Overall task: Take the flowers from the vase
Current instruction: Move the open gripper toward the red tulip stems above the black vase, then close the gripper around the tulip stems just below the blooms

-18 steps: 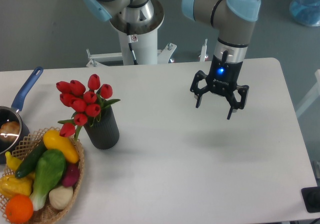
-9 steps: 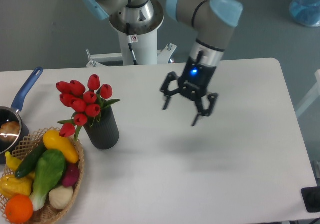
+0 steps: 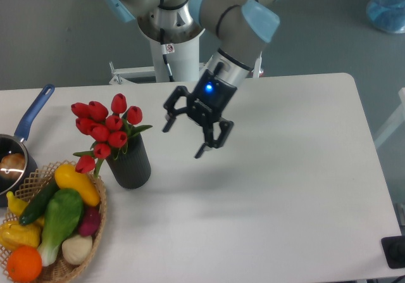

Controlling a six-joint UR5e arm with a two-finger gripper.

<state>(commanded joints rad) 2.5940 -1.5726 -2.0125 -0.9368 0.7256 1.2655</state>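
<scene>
We see the gripper (image 3: 184, 140) hanging in the air with its fingers spread apart and nothing between them, tilted so that the tips point down and to the left. We read that tilt as the arm lining up on the flowers (image 3: 104, 128), which stand just to its left; there is a clear gap between the two, so nothing is touched yet.

The flowers sit in the vase (image 3: 130, 163), their red buds fanned up and leftward above its mouth, one bud drooping low on the left toward the basket (image 3: 63, 267). The vase stands upright on the table (image 3: 285, 194), left of centre, and its left side is very close to the basket rim; we cannot tell whether they touch. That crowding is probably why the approach comes from the open right side.

The stems are mostly hidden inside the vase and behind the buds, so we cannot judge how deep they go or how loosely they sit. Only a few leaves show. At the far left edge the pan (image 3: 12, 156) is cut off, with only its blue handle and part of the bowl in view. The basket is also clipped by the frame at left and bottom. The gripper's fingers are both in plain view.
</scene>
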